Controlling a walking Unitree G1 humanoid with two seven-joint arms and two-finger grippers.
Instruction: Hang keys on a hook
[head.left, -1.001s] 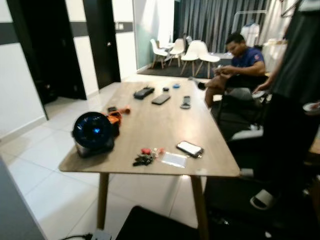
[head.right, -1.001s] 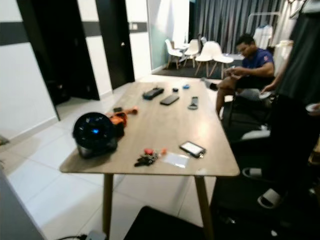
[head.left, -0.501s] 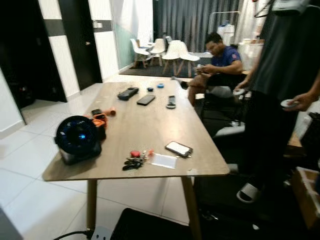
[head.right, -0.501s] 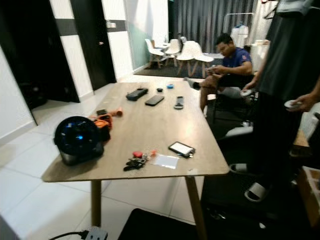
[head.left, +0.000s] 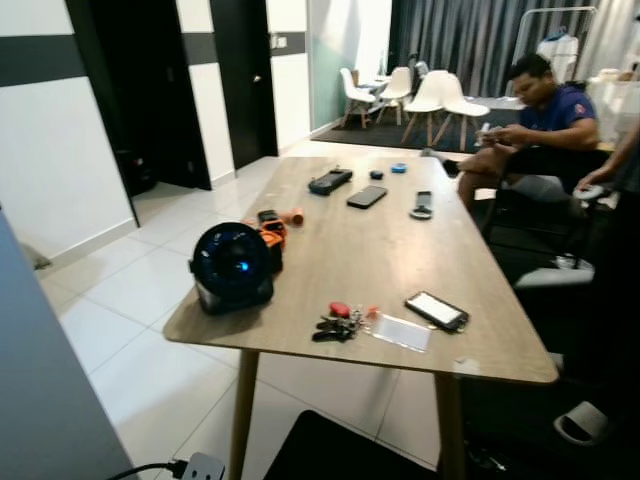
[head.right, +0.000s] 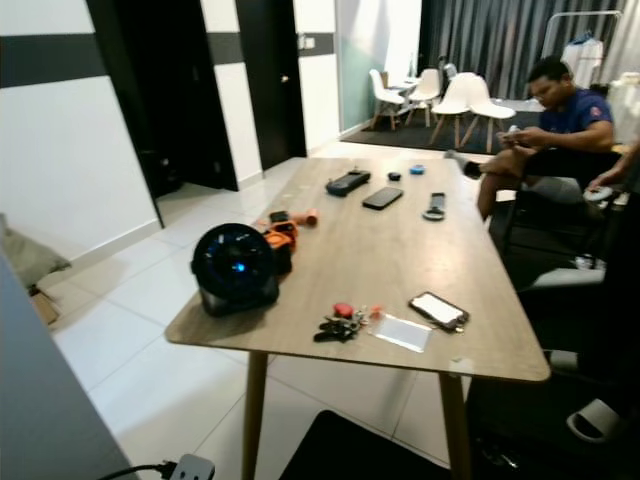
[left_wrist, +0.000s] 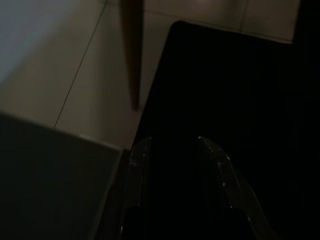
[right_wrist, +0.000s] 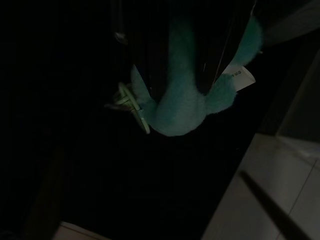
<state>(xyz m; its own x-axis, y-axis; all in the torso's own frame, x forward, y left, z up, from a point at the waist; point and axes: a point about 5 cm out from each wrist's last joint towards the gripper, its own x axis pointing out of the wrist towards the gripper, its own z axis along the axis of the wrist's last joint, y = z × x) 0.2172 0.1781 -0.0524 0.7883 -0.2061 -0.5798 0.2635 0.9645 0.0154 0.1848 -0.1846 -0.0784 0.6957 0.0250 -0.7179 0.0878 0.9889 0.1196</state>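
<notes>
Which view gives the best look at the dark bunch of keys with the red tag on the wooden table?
The right eye view: the dark bunch of keys with the red tag lies unobstructed near the wooden table's front edge, slightly sharper there. The left eye view shows the same bunch, a bit blurrier. Both wrist views are dark and look floorward, away from the tabletop.

text: none legible | white tag (right_wrist: 242, 75) on teal plush: print too small

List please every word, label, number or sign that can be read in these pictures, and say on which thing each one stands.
No text can be read in these pictures.
White tag on the teal plush toy held in the right hand: its print is too small and dark to read.
Phone on the table: its screen is too blurred to read.
</notes>
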